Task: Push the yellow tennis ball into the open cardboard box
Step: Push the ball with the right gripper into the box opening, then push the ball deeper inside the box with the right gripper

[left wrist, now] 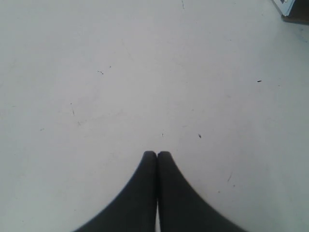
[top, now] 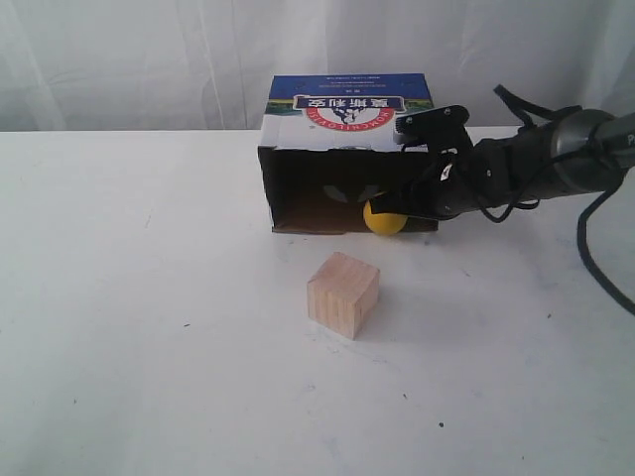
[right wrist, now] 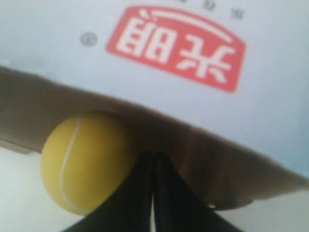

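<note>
While the right jaws are pressed together on nothing, their tips touch the round, pale-seamed yellow tennis ball (right wrist: pixel 82 162), just ahead in the brown mouth of the printed open cardboard box (right wrist: pixel 58 43). The left jaws, likewise closed and empty, hang over the white bench (left wrist: pixel 145 72).

We see the exterior view from in front of the table (top: pixel 149 347), slightly above it, facing the mouth of the open cardboard box (top: pixel 347 109) at middle distance. Our right wrist camera sits very close, looking along the right gripper (right wrist: pixel 153 156) at the yellow tennis ball (right wrist: pixel 82 159) beside its tips. Both views share ball and box. Our left wrist camera looks down past the left gripper (left wrist: pixel 157 153) onto bare table, with a box corner well beyond the tips.
</note>
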`<action>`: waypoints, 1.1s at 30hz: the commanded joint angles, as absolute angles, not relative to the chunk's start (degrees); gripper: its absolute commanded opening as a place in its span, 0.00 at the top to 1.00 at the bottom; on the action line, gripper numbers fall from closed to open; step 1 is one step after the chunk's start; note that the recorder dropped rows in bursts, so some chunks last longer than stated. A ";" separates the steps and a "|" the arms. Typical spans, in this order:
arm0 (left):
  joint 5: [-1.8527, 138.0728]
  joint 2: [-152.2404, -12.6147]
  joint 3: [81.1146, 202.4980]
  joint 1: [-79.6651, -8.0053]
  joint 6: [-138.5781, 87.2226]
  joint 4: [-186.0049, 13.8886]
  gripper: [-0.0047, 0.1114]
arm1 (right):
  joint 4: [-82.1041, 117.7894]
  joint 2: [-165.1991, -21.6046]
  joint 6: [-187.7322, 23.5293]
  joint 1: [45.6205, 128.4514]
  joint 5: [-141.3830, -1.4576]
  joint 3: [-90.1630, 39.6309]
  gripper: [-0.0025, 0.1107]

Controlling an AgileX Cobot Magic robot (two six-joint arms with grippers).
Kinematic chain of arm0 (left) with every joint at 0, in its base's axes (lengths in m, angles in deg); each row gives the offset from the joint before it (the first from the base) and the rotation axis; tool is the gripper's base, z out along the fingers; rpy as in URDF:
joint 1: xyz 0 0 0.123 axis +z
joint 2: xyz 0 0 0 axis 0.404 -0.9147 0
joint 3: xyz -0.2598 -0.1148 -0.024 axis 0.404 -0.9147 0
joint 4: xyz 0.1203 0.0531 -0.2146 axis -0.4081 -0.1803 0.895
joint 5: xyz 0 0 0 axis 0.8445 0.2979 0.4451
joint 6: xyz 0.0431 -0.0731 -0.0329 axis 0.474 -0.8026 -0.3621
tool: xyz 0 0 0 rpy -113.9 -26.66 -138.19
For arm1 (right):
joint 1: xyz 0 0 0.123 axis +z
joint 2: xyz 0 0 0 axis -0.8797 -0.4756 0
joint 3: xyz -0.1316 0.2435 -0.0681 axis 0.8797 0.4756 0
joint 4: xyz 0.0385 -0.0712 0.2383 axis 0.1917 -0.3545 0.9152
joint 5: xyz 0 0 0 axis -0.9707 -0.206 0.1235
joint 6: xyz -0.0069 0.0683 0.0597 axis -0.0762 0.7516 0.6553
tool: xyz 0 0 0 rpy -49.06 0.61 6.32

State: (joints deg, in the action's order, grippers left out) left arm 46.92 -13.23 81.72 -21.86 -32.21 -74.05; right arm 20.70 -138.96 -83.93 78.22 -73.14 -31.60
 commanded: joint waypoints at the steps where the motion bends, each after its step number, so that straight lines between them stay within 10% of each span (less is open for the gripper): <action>1: 44.56 -13.31 81.25 -22.22 -32.70 -73.56 0.96 | 20.64 -136.36 -84.13 77.95 -77.95 -31.24 0.98; 12: 44.56 -13.31 81.25 -22.22 -32.70 -73.56 0.96 | 21.02 -134.30 -86.58 81.13 -91.87 -31.11 0.98; 23: 44.56 -13.31 81.25 -22.22 -32.70 -73.56 0.96 | 23.39 -142.19 -85.16 81.56 -63.61 -31.30 0.98; 33: 44.56 -13.31 81.25 -22.22 -32.70 -73.56 0.96 | 21.63 -135.66 -85.88 81.56 -83.09 -31.19 0.98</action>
